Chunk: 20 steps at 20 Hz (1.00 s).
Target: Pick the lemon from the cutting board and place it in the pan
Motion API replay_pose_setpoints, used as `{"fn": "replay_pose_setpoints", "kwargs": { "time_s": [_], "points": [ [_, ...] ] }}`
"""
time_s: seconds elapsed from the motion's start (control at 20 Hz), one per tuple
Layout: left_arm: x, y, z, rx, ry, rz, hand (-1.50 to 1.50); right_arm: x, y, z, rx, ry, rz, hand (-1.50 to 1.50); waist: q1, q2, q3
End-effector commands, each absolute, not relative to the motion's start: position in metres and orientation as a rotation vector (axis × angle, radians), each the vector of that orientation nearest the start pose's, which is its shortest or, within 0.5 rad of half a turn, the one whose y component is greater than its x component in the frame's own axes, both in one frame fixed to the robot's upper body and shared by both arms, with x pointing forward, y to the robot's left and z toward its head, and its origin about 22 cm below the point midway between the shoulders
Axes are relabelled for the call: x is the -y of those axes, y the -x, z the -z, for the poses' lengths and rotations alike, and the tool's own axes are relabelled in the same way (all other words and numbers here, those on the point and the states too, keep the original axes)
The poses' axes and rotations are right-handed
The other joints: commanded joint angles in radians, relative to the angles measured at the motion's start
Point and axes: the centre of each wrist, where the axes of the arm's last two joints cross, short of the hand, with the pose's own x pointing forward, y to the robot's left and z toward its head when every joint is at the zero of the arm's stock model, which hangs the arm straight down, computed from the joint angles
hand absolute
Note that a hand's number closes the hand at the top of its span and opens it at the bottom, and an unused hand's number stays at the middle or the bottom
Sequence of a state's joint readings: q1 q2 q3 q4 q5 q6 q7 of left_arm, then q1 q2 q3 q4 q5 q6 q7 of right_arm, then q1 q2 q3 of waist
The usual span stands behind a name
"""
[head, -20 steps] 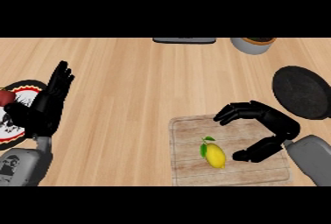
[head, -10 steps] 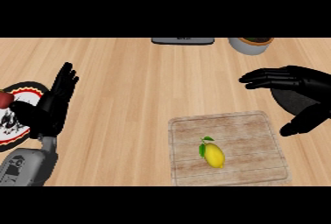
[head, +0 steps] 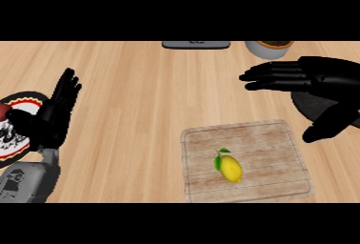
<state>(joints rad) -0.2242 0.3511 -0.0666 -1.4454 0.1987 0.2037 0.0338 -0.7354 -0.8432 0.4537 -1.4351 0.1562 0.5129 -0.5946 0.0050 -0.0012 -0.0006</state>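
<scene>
A yellow lemon (head: 231, 168) with a green leaf lies on the light wooden cutting board (head: 271, 138) at the lower right. My right hand (head: 320, 86) hovers open above and to the upper right of the board, fingers spread toward the left, well apart from the lemon. It covers the upper part of the dark pan (head: 306, 102), of which a sizeable part shows beneath the palm. My left hand (head: 53, 116) rests open at the left edge, fingers up.
A plate (head: 14, 131) with a black, red and white rim lies partly under my left hand. A grey pot (head: 269, 48) and a dark flat object (head: 196, 45) sit at the counter's far edge.
My right hand has lifted off the cutting board and moved up and right, over the pan. The lemon stays on the board. The view has shifted slightly.
</scene>
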Motion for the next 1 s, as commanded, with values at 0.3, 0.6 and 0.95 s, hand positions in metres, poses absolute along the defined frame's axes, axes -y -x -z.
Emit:
{"fn": "replay_pose_setpoints", "kwargs": {
  "time_s": [0.3, 0.6, 0.95],
  "points": [
    [-0.274, -0.299, -0.058, 1.616, -0.203, 0.026, 0.00, 0.203, -0.315, -0.200, 1.733, -0.355, -1.903, -1.50, -0.012, -0.003, 0.000],
    [-0.266, -0.296, -0.048, 1.627, -0.215, 0.046, 0.00, 0.185, -0.293, -0.179, 1.699, -0.313, -1.948, -1.50, -0.006, 0.000, 0.001],
    [-0.290, -0.292, -0.058, 1.614, -0.218, 0.045, 0.00, 0.200, -0.284, -0.175, 1.635, -0.161, -1.909, -1.50, -0.005, 0.000, 0.001]
  ]
}}
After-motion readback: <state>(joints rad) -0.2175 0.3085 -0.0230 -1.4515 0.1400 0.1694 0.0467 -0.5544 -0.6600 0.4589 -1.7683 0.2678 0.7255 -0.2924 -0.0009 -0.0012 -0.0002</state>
